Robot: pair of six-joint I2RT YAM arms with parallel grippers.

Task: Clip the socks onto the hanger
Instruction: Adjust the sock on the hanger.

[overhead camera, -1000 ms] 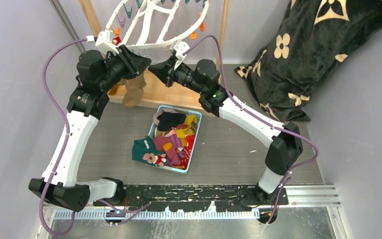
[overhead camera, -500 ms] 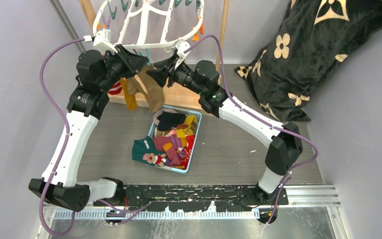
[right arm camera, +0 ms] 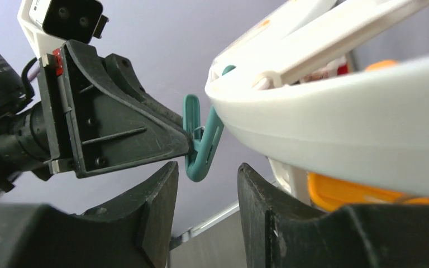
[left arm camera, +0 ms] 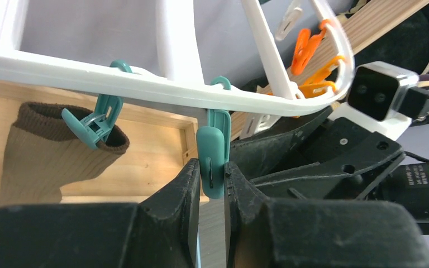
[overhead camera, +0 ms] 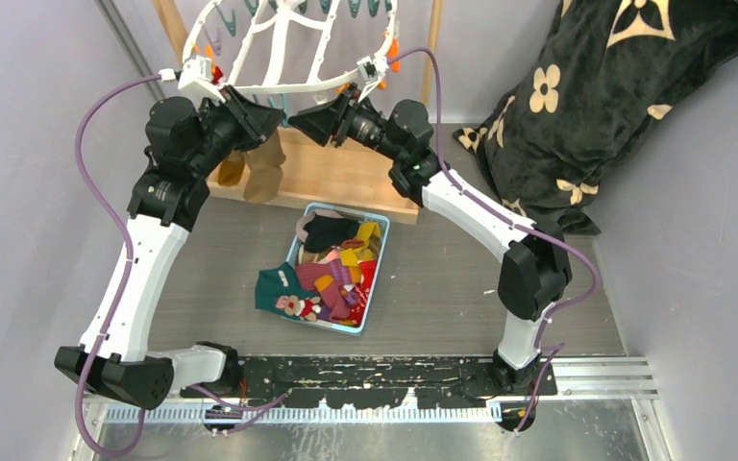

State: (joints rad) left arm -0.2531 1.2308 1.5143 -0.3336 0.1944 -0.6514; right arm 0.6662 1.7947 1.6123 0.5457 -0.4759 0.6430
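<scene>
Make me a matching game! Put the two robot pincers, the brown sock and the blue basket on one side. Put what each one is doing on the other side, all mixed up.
Things:
1. left pincer
2. right pincer
3. tan-brown sock
4. blue basket

What it is doing:
A. sits on the table, full of socks
B. squeezing a teal clip on the hanger
C. open, holding nothing
D. hanging from another clip

Pairs: 1-B, 2-C, 3-D, 4-A
</scene>
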